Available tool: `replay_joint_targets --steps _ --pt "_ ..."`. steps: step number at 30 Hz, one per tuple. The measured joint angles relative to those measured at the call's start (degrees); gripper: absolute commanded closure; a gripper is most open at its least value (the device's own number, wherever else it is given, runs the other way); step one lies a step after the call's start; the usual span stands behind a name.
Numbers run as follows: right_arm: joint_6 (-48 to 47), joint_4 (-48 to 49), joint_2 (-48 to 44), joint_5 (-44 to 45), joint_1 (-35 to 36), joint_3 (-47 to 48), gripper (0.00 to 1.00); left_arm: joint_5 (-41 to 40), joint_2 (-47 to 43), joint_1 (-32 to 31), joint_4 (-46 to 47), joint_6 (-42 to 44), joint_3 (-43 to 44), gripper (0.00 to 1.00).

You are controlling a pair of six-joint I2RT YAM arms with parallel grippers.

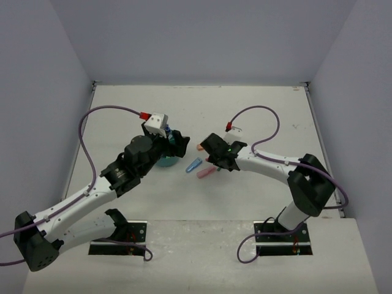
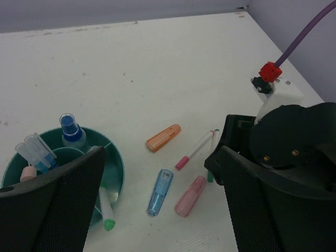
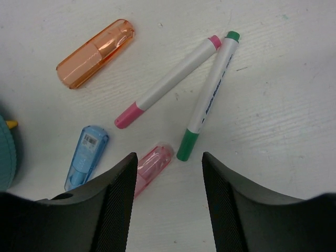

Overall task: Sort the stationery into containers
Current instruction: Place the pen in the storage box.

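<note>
The teal organizer (image 2: pixel 118 157) holds a blue-capped clear bottle (image 2: pixel 70 129), clear tubes and a white pen with a green cap (image 2: pixel 106 209). On the table beside it lie an orange marker (image 2: pixel 163 137), a pink-capped white pen (image 2: pixel 197 149), a light-blue marker (image 2: pixel 160 191) and a pink marker (image 2: pixel 190 196). My left gripper (image 2: pixel 157 210) is open and empty, above the organizer's right edge. My right gripper (image 3: pixel 170 210) is open and empty, low over the pink marker (image 3: pixel 152 165) and the green-capped pen (image 3: pixel 209 94). The orange marker (image 3: pixel 95 52) lies further ahead of it.
From above, the organizer (image 1: pixel 166 162) sits mid-table, mostly under the left wrist. The loose markers (image 1: pixel 193 165) lie between the two grippers, which are close together. Grey walls ring the white table. Purple cables loop over both arms.
</note>
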Motion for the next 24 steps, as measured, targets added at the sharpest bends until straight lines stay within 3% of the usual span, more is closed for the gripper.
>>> replay_joint_targets --steps 8,18,21,24 --pt "5.1 -3.9 7.4 0.6 -2.6 2.5 0.53 -0.1 -8.1 0.0 -10.0 -3.9 0.1 0.02" --pt "7.2 -4.9 11.8 -0.7 -4.9 3.6 0.62 0.5 -8.8 0.0 -14.6 -5.2 0.1 0.0" --pt "8.0 -4.5 11.8 -0.6 -5.0 3.2 0.72 0.5 -9.0 0.0 -16.0 -5.4 0.1 0.0" --pt "9.4 -3.9 11.1 -0.4 -5.2 2.1 0.91 0.4 -9.7 0.0 -17.2 -5.6 0.2 0.0"
